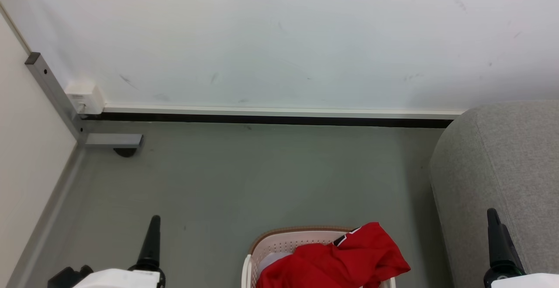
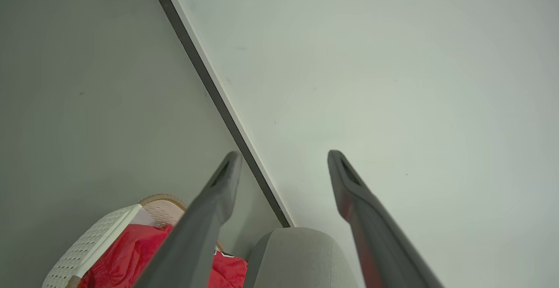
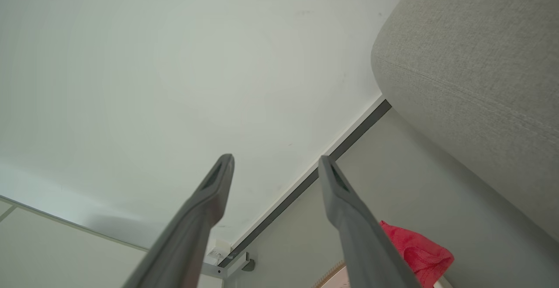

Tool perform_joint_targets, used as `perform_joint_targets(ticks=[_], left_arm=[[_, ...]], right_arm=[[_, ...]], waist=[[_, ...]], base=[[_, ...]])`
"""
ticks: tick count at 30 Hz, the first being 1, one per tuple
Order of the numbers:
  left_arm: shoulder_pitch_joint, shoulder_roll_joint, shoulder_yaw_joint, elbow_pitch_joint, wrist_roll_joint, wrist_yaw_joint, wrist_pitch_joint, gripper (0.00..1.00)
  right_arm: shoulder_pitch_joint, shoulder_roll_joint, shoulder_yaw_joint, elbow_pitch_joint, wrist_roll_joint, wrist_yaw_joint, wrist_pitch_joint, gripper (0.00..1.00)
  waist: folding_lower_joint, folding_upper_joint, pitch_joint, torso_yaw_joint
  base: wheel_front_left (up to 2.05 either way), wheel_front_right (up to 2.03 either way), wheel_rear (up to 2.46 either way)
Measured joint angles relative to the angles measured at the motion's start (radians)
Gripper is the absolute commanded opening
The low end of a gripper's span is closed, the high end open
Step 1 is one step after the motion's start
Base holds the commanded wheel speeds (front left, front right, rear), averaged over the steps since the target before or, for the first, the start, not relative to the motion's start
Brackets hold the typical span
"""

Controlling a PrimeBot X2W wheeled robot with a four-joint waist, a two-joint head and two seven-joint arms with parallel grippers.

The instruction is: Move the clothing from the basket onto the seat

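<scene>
Right at the near edge: red clothing (image 1: 345,257) heaped in the basket (image 1: 279,237), slumped over its right rim. Might go wrong on the very first reach: pinching only a loose top fold and losing it halfway across. Could also hook a fingertip in the basket's perforated wall and drag or tip the whole thing along. Worth watching the gap to the right of the basket too, with bare floor (image 1: 262,178) between it and the seat (image 1: 502,161). Easy to let a trailing sleeve sag down there, or to drop short of the cushion. No red on the part of the seat in view, so seemingly all of the job ahead.

Now the pincers. Left gripper (image 2: 284,159) — spread wide, pinching nothing, touching nothing, hanging off to the basket's left. Right gripper (image 3: 275,161) — likewise spread wide and empty, out to the basket's right, on the seat side. Aimed, both of them, past the basket toward the dark skirting and the pale wall (image 1: 279,39) beyond.
</scene>
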Motion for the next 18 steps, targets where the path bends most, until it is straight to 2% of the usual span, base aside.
perform_joint_targets(ticks=[18], left_arm=[[0.000, 0.001, -0.078, 0.000, 0.356, 0.048, -0.061, 1.00]], right_arm=[[0.020, -0.002, 0.005, -0.030, -0.330, 0.000, -0.063, 1.00]], waist=[[0.0000, -0.0001, -0.001, 0.004]], base=[[0.00, 0.00, 0.00]])
